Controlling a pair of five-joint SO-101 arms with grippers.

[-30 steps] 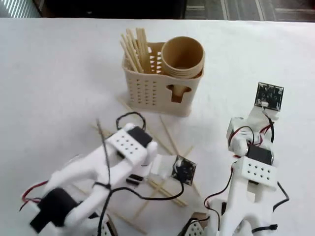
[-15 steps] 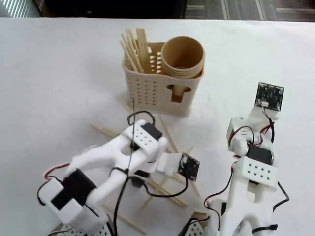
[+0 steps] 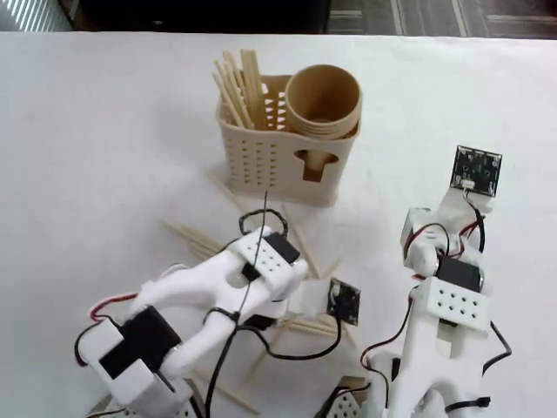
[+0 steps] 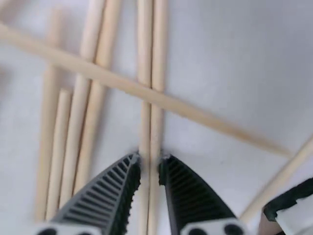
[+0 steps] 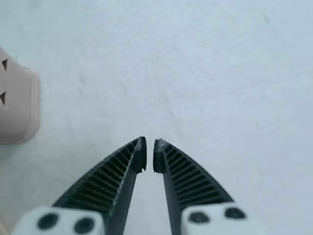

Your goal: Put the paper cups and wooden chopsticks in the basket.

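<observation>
The beige basket (image 3: 283, 165) stands at the table's far middle, with several wooden chopsticks (image 3: 239, 83) upright in it and stacked paper cups (image 3: 324, 100) beside them. More chopsticks (image 3: 196, 237) lie scattered on the white table in front of it. The left arm (image 3: 261, 261) leans low over this pile. My left gripper (image 4: 149, 159) is down at the table, shut on a pair of chopsticks (image 4: 151, 58) lying side by side between its fingers. A thinner stick (image 4: 146, 95) crosses over that pair. My right gripper (image 5: 149, 147) hangs shut over bare table, holding nothing.
The right arm (image 3: 448, 305) stands at the near right, apart from the basket. A corner of the basket (image 5: 17, 103) appears in the right wrist view. Cables loop over the left arm. White tabletop lies open to the far left and far right.
The left arm has swung to the right and forward over the chopstick pile, toward the basket. The right arm has kept still.
</observation>
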